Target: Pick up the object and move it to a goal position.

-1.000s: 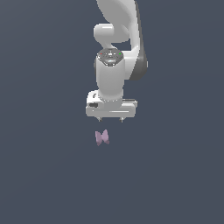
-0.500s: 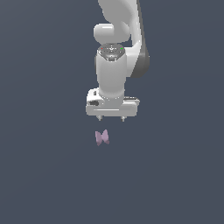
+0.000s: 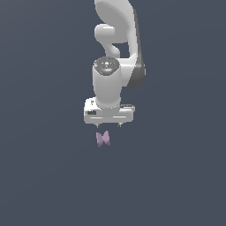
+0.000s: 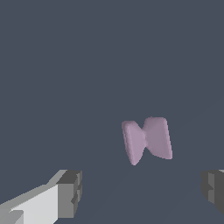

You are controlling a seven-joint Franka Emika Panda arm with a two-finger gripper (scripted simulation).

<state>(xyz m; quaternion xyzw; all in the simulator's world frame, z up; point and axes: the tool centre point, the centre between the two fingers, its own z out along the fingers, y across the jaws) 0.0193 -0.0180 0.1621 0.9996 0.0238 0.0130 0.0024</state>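
bg: flat dark grey-blue surface | arm: white, comes from above, wrist pointing down | gripper: fingers spread wide, holding nothing, hangs over the object, not touching | object: tiny lilac-pink bow-tie shape just under the fingertips, in wrist view seen between them, apart from both

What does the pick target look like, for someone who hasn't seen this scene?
Find the white robot arm hanging over a plain dark grey floor and follow it down to its tool, whose fingers are spread apart. Just below lies the object, untouched. It is tiny, pale lilac-pink, bow-tie shaped with two flared lobes pinched at the middle, and the only loose item in view.
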